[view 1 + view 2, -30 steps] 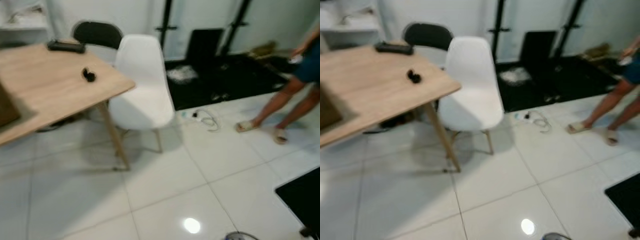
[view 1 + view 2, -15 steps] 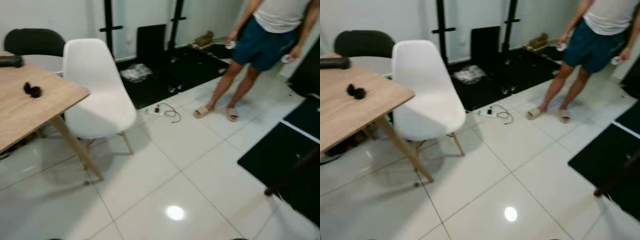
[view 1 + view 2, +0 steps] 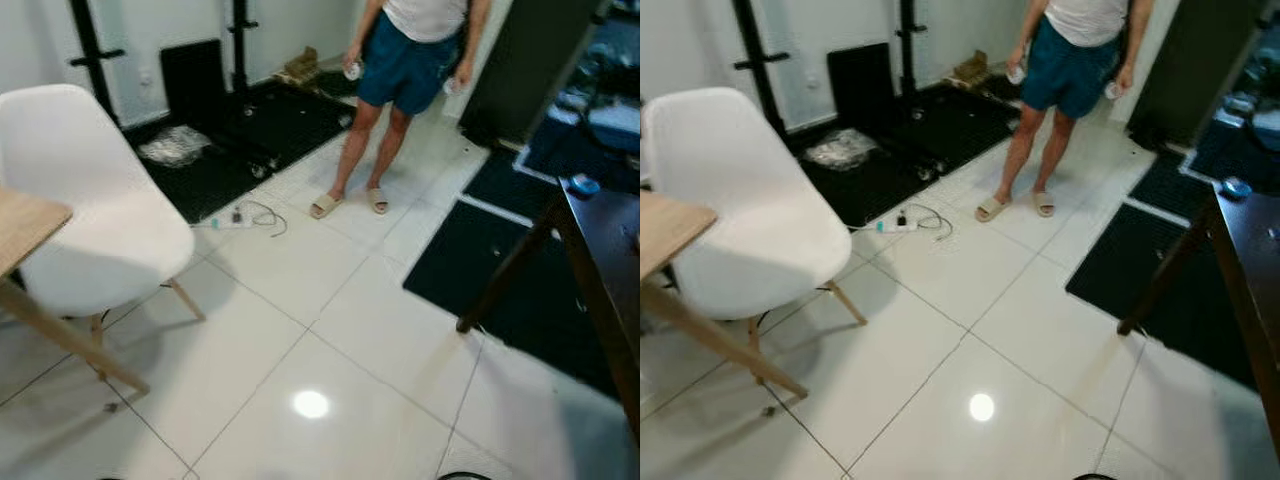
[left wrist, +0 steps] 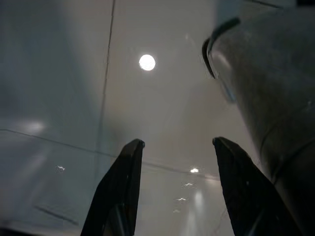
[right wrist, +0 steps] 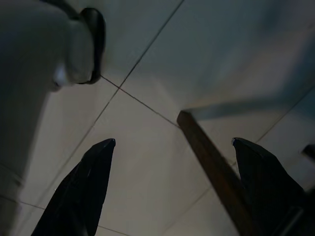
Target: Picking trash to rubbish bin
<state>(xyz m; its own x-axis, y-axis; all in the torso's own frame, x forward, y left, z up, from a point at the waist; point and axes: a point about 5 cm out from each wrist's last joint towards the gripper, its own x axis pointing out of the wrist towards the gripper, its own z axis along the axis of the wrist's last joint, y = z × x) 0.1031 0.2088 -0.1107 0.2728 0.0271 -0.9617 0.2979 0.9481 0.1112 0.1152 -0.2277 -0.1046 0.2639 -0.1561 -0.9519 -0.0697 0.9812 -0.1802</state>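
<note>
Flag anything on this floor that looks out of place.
A white power strip with a tangled cable lies loose on the white tiles, beside the black mat. On that mat sits a crumpled clear plastic bag, possibly trash.

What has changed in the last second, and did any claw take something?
The head camera has turned toward the robot's right: the white chair now sits at the left edge, and the dark table has come in. The person, formerly at the right edge, now stands centre. Both claws, left and right, hang open above the floor tiles, holding nothing.
</note>
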